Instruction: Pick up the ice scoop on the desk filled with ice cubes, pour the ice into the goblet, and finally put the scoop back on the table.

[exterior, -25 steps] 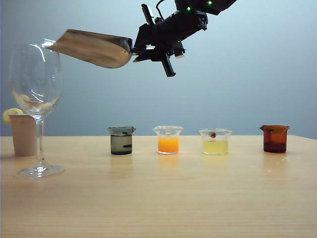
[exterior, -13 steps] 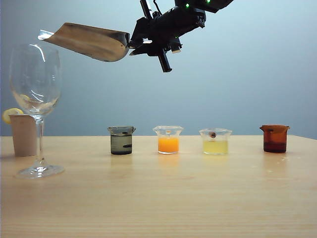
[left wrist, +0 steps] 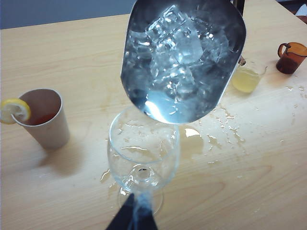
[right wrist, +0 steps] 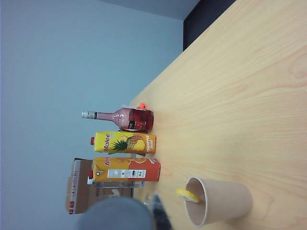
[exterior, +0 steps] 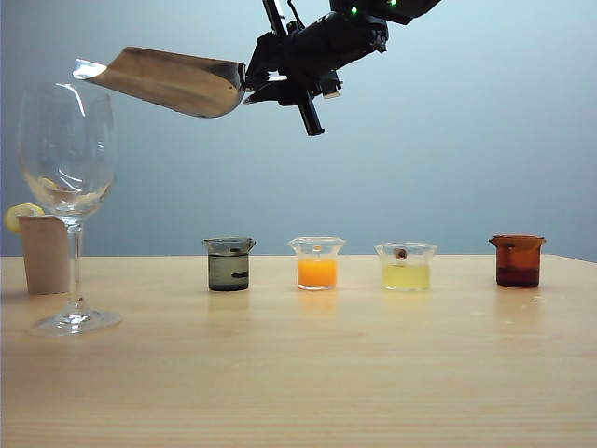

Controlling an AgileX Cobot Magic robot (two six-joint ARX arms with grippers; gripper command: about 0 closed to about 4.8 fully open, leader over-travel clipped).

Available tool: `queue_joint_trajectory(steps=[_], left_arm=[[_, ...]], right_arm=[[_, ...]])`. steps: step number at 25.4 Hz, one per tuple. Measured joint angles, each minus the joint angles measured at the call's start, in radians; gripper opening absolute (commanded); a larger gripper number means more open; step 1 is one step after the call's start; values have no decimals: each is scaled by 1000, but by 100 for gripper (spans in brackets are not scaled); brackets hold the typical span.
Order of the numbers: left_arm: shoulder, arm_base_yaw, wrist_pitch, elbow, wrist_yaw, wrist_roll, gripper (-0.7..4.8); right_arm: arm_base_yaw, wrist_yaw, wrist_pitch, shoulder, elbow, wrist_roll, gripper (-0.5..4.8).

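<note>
My right gripper (exterior: 255, 86) is shut on the short handle of the ice scoop (exterior: 168, 82), held high with its mouth just above and right of the goblet (exterior: 67, 159) rim. In the left wrist view the ice scoop (left wrist: 139, 76) hangs over the goblet (left wrist: 144, 153) with a heap of ice cubes (left wrist: 177, 43) still inside it. The goblet stands upright on the desk (exterior: 373, 373). My left gripper (left wrist: 135, 215) hovers above the goblet's foot, dark fingers together, holding nothing. It is outside the exterior view.
A beige paper cup (exterior: 44, 254) with a lemon slice stands behind the goblet. Grey (exterior: 229, 264), orange (exterior: 317, 263), yellow (exterior: 406, 266) and brown (exterior: 518, 261) beakers line the back. Spilled water (left wrist: 220, 129) wets the desk. A bottle (right wrist: 124, 119) and two juice cartons (right wrist: 125, 143) stand far off.
The scoop has risen a little and its mouth has lifted away from the goblet's rim. Over the last half second it has held still.
</note>
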Motion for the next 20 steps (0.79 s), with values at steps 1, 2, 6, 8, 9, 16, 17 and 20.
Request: queue_joint_trajectory(steps=[1, 2, 6, 8, 9, 16, 17, 20], left_arm=[[0, 0, 0, 0, 0, 0, -5], [0, 0, 0, 0, 0, 0, -5], [0, 0, 0, 0, 0, 0, -5], [0, 0, 0, 0, 0, 0, -5], [0, 0, 0, 0, 0, 0, -5], [0, 0, 0, 0, 0, 0, -5], [0, 0, 0, 0, 0, 0, -5], [0, 0, 0, 0, 0, 0, -5]], right_arm=[[0, 0, 0, 0, 0, -7, -6], [0, 0, 1, 0, 0, -9, -7], [0, 1, 8, 0, 0, -28, -6], [0, 2, 9, 0, 0, -32, -6], [0, 4, 10, 0, 1, -32, -6], [0, 28, 14, 0, 2, -30, -7], [0, 29, 14, 0, 2, -23, -7], [2, 39, 13, 0, 2, 4, -7]])
